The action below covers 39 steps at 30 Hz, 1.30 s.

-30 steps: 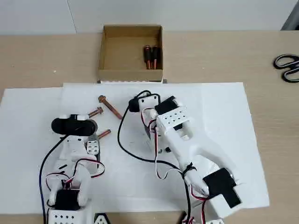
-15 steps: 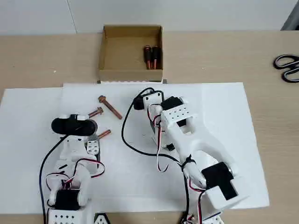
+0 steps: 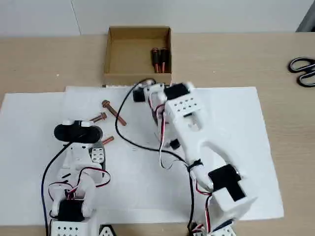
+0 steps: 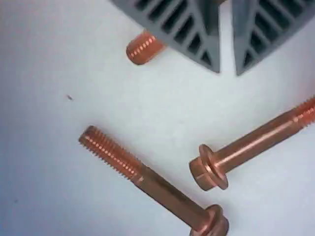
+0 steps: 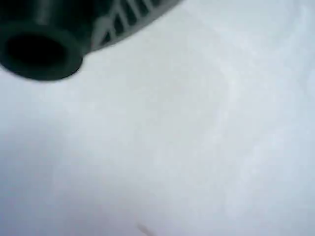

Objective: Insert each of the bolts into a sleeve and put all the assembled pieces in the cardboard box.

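The left gripper (image 4: 226, 68) points down at the white paper (image 3: 231, 128), its 2 grey fingers drawn in to a narrow slit with nothing between them. Just beside 1 finger lies the nearest bolt (image 4: 141, 48), its threaded copper end poking out from behind the finger's edge. Farther out on the paper lie 2 more bolts, close together but apart: the middle bolt (image 4: 256, 140), and the long bolt (image 4: 147, 174) beyond it, with their flanged heads near each other.

The right gripper (image 3: 152, 96) reaches across the paper to its far edge, just short of the cardboard box (image 3: 112, 54). It holds a black sleeve (image 5: 40, 51) against its ribbed grey finger (image 5: 125, 17). The sleeve's open bore faces the wrist camera, and it hangs above the bare paper. I cannot see the second finger.

The cardboard box sits on the wooden table (image 3: 49, 59) just past the paper, open at the top. Inside it, against the right wall, 2 assembled pieces (image 3: 159, 60) lie side by side. A pair of scissors (image 3: 302, 71) rests on the table well off to the right.
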Each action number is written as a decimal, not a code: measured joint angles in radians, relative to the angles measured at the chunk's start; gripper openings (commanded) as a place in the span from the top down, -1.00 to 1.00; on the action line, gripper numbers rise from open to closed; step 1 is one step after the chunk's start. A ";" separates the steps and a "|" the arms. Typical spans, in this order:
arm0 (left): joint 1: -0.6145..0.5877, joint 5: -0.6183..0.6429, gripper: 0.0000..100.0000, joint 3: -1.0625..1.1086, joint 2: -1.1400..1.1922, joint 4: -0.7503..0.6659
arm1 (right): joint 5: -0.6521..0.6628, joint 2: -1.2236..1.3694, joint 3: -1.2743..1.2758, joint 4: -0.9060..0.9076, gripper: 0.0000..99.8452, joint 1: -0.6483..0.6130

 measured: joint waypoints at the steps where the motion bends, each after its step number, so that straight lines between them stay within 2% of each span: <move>1: 0.000 0.000 0.99 0.000 0.000 0.000 | -0.015 0.000 -0.043 0.029 0.99 0.000; 5: 0.000 0.000 0.99 0.000 0.000 0.000 | -0.138 0.000 -0.140 0.077 0.99 0.043; 8: 0.000 0.000 0.99 0.000 0.000 0.003 | -0.178 -0.041 -0.144 0.081 0.99 0.094; 13: 0.000 0.000 0.98 -0.081 0.000 0.097 | -0.255 -0.255 -0.129 0.083 0.99 0.167; 18: -0.009 -0.074 0.98 -0.212 0.048 0.180 | -0.307 -0.448 0.002 0.083 0.99 0.244; 24: -0.041 -0.084 0.99 -0.519 0.348 0.222 | -0.311 -0.664 0.215 0.083 0.99 0.347; 32: -0.041 -0.077 0.99 -1.046 0.899 0.434 | -0.311 -0.832 0.451 0.063 0.99 0.470; 39: -0.041 -0.146 0.95 -1.240 1.188 0.474 | -0.311 -0.967 0.577 0.018 0.99 0.588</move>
